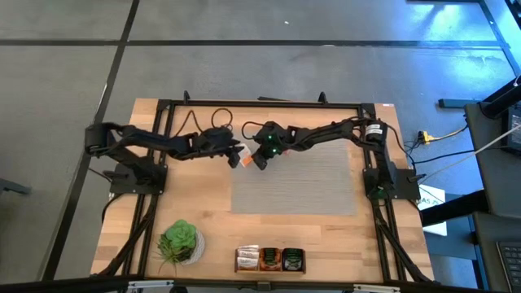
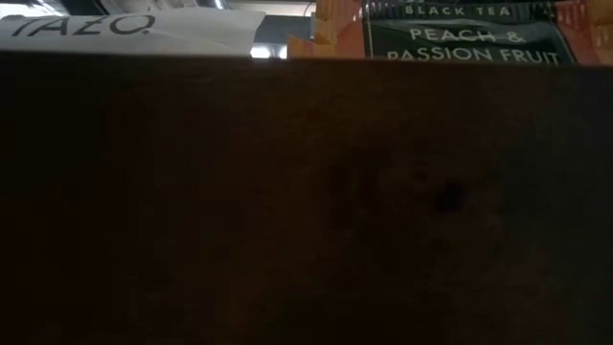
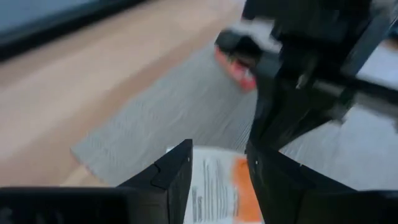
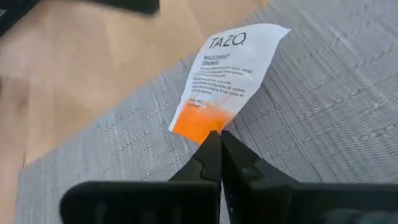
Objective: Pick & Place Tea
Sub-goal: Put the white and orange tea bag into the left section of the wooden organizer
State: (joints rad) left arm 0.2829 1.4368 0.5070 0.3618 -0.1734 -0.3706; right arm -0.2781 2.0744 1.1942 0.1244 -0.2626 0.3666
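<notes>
- Grey woven mat [image 1: 295, 181] is the landmark: from above, the left gripper [image 1: 238, 154] and right gripper [image 1: 259, 159] meet just off its far left corner, with a white-and-orange sachet [image 1: 243, 159] between them. A tea box [image 1: 270, 260] with 3 compartments stands beyond the mat's near edge, next to a potted plant [image 1: 179, 241].
- Dark wood fills the low view; only the upper edges of a white TAZO sachet [image 2: 124, 26] and a black tea sachet [image 2: 465, 40] show above it.
- From the left wrist, the white-and-orange sachet [image 3: 217, 186] sits between the parted left fingers [image 3: 165, 183], over the mat [image 3: 155, 118]; whether they grip it cannot be told. The right gripper [image 3: 249, 59] is ahead.
- From the right wrist, the right gripper [image 4: 219, 152] is clenched on the orange end of the sachet [image 4: 227, 74], which hangs over the mat [image 4: 323, 112] near its edge.
</notes>
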